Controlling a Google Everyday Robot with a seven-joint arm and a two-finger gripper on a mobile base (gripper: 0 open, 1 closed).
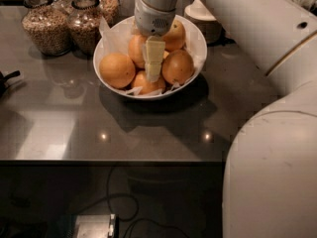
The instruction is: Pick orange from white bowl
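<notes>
The white bowl (pixel 197 39), lined with crinkled white paper, stands at the back middle of the dark table. It holds several oranges: one at the left (pixel 117 69), one at the right (pixel 177 66), one at the front (pixel 144 83), and two more toward the back. My gripper (pixel 153 58) hangs down from the grey wrist over the middle of the bowl. Its pale tip sits among the oranges, in front of the back-middle one (pixel 136 48). No orange is lifted out of the bowl.
Glass jars of grain (pixel 47 29) (pixel 85 26) stand just left of the bowl. Stacked off-white cups (pixel 205 21) stand behind it on the right. A dark object (pixel 6 81) pokes in at the left edge. My white arm (pixel 257 29) fills the right side.
</notes>
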